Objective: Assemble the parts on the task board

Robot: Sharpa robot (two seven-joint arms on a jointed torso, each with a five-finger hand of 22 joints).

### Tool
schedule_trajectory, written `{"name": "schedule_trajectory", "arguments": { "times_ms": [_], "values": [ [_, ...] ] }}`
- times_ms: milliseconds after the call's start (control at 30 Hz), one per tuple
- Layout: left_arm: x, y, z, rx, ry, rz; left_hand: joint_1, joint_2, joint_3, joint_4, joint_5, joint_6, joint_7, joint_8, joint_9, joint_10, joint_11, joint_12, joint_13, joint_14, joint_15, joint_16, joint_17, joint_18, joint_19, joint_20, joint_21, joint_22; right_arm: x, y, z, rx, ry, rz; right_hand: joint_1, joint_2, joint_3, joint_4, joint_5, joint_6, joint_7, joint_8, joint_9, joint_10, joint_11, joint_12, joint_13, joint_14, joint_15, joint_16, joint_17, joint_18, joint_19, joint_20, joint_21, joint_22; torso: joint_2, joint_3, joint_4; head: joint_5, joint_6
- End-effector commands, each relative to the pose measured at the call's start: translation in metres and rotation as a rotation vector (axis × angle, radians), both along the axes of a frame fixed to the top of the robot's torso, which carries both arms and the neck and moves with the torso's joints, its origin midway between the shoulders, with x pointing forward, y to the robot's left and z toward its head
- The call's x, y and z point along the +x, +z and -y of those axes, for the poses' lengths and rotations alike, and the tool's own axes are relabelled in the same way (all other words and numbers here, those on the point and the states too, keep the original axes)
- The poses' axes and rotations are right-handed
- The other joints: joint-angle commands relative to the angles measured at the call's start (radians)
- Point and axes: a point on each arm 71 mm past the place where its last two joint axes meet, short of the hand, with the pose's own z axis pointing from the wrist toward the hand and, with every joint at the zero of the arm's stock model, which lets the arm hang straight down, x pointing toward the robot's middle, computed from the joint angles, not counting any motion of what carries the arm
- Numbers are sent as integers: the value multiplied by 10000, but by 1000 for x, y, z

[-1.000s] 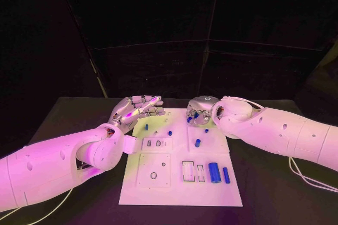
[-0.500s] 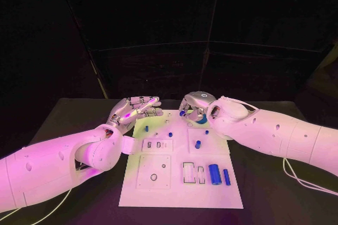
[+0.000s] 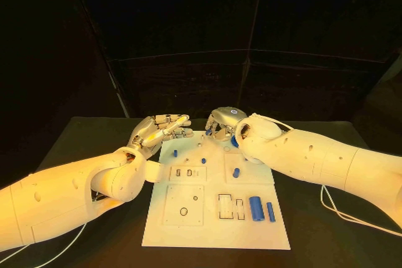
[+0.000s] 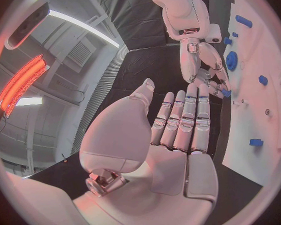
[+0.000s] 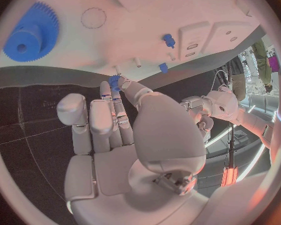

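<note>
1. Two hands meet at the task board's (image 3: 216,221) far edge on the black worktop (image 3: 75,146).
2. Left hand (image 3: 161,130) is released, fingers straight, holding nothing.
3. Right hand (image 3: 221,127) pinches a small blue part (image 5: 113,80) by its fingertips over the board's far edge.
4. A blue gear (image 5: 29,33) lies on the board.

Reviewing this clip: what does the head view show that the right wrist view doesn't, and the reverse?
Head view alone: the two blue cylinders lying flat near the task board's near edge, and the open rectangular slots beside them. Right wrist view alone: the blue gear's toothed rim seen up close, and a small blue part pinched at the right hand's fingertips. Both show the white board, blue pegs standing in it, and the left hand.
</note>
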Motion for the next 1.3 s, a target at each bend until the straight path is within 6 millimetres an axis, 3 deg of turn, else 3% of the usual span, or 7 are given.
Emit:
{"name": "schedule_trajectory", "arguments": {
  "times_ms": [33, 1300],
  "values": [
    [1, 2, 1, -89, -109, 85, 17, 75, 4, -53, 36, 78, 100, -58, -13, 35, 16, -55, -12, 37, -3, -17, -17, 42, 82, -14, 68, 7, 3, -1, -3, 43, -84, -171, -94, -33, -10, 81, -75, -19, -10, -40, -18, 23, 2, -42, -15, 272, -23, 42, -14, -55, 14, 41, 16, -1, -5, 8, -19, -1, -8],
    [4, 5, 1, -63, -41, 169, 17, 82, -1, -63, 37, 84, 99, -63, -17, 40, 17, -63, -11, 40, -3, -22, -19, 40, 86, -14, 68, 5, 11, -9, -28, -473, 149, -701, -101, -113, -26, 145, -152, -148, 24, -119, -39, -149, 46, -71, -46, 211, 9, -49, -168, -28, -117, 66, -52, -141, 7, 3, -22, 32, -56]
  ]
}}
